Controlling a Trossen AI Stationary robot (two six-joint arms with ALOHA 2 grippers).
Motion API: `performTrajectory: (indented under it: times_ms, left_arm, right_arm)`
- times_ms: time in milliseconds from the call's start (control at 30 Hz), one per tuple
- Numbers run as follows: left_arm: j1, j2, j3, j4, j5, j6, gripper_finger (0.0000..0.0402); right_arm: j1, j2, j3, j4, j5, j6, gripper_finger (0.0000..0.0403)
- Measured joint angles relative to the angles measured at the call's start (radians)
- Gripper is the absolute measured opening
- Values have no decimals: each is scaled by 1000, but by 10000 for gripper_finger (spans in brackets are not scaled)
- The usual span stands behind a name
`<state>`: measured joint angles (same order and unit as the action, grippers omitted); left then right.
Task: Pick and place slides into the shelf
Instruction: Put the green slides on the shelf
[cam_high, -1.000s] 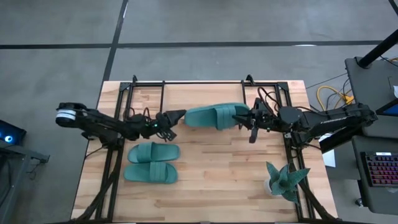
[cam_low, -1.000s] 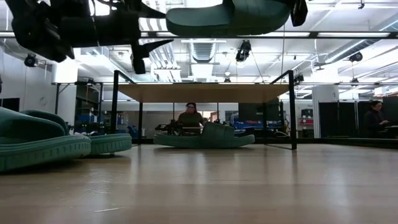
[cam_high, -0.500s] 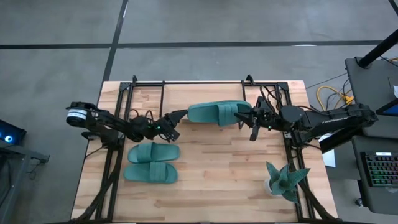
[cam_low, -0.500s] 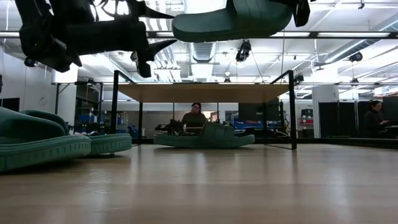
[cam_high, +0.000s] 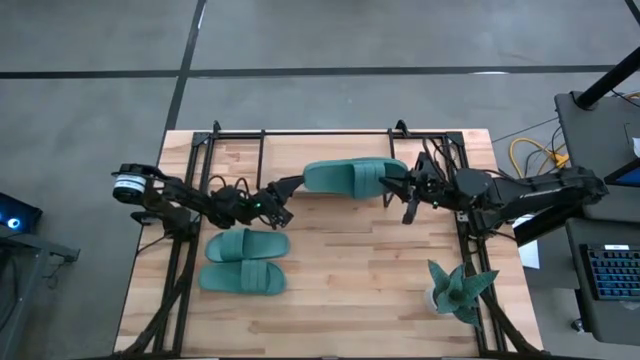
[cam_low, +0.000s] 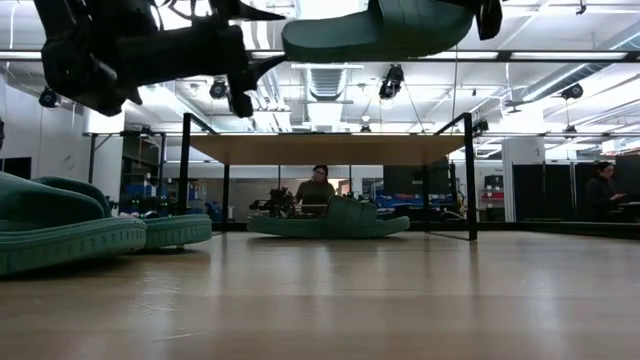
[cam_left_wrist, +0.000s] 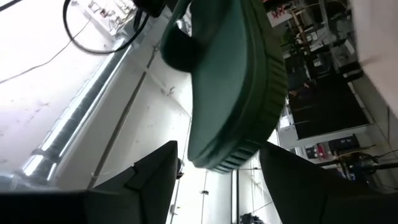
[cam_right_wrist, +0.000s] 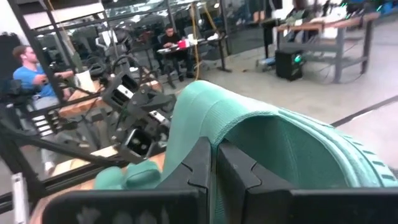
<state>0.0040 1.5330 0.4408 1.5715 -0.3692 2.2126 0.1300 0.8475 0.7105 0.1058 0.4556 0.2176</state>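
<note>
One teal slide (cam_high: 352, 178) hangs in the air over the table's far middle, held by my right gripper (cam_high: 390, 186), which is shut on its right end. My left gripper (cam_high: 286, 197) is open just left of the slide's free end (cam_left_wrist: 231, 146), with a finger on each side of it and a gap showing. Two more slides (cam_high: 245, 243) (cam_high: 243, 277) lie side by side, soles down, on the table's left. In the low view a fourth slide (cam_low: 330, 218) sits on the table under the shelf (cam_low: 325, 150), a light-wood board on thin black legs. My right gripper holds the slide by the end nearest its ribbed strap (cam_right_wrist: 205, 115), pinched between the two shut fingers (cam_right_wrist: 198, 171). The fingers come level from the table's right, along the slide's length. The slide is lifted clear and roughly level, its other end pointing toward the left arm.
A teal spiky plant (cam_high: 458, 290) in a pot stands near the table's right near corner. Black arm frames run along both sides of the table (cam_high: 340, 300). People sit at desks in the room beyond.
My right gripper has carried the slide a little toward the far edge and the right, and slightly up. My left arm has followed toward the right, so its open fingers are still just left of the slide's free end.
</note>
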Motion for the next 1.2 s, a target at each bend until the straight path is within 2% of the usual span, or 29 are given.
performTrajectory:
  times_ms: [400,633,833,1200]
  left_arm:
    - [0,8,26,-27,-6,2,212]
    - [2,8,44,-45,-18,77,212]
    - [3,8,45,-47,-58,77,212]
    - [9,8,68,-72,-55,77,212]
  right_arm:
    - [-26,-7,0,-5,-20,30,8]
    - [-26,-8,4,-5,-59,54,9]
    - [-26,-24,4,-5,-70,54,9]
    - [-26,-9,4,-6,-70,71,9]
